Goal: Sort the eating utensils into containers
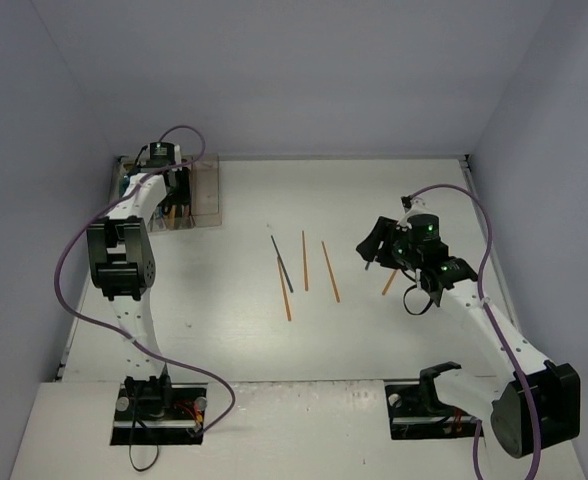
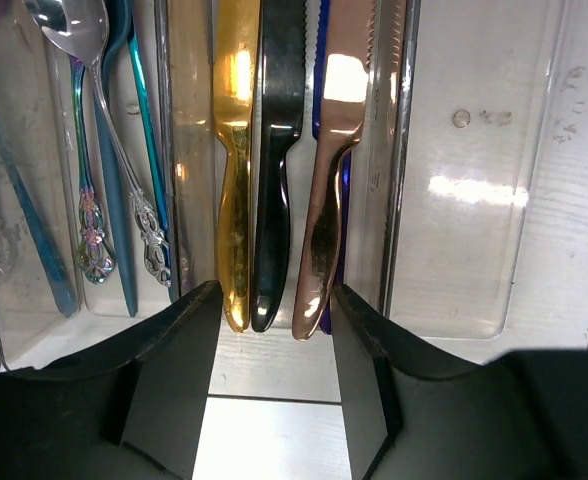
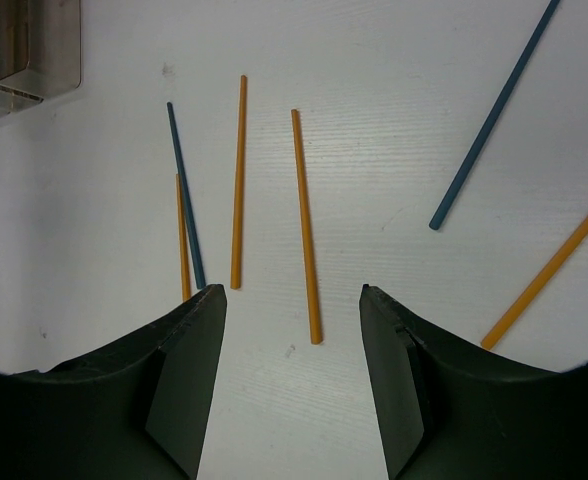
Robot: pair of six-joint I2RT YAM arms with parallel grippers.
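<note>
The containers (image 1: pixel 202 190) are a row of clear bins at the far left. My left gripper (image 1: pixel 177 192) hangs over them, open and empty. In the left wrist view the gripper (image 2: pixel 274 300) frames a bin holding a gold knife (image 2: pixel 236 170), a black knife (image 2: pixel 277 170), a copper knife (image 2: pixel 331 180) and a blue one behind. The bin to the left holds spoons (image 2: pixel 94 150); the bin to the right (image 2: pixel 464 190) is bare. My right gripper (image 1: pixel 374 243) (image 3: pixel 292 295) is open and empty above the table, just short of an orange stick (image 3: pixel 306 225).
More sticks lie on the white table: a blue one (image 3: pixel 185 195) over an orange one (image 3: pixel 182 240), an orange one (image 3: pixel 238 180), a blue one (image 3: pixel 494 115) and an orange one (image 3: pixel 549 270) at the right. From above they show mid-table (image 1: pixel 305 260). Walls enclose the table.
</note>
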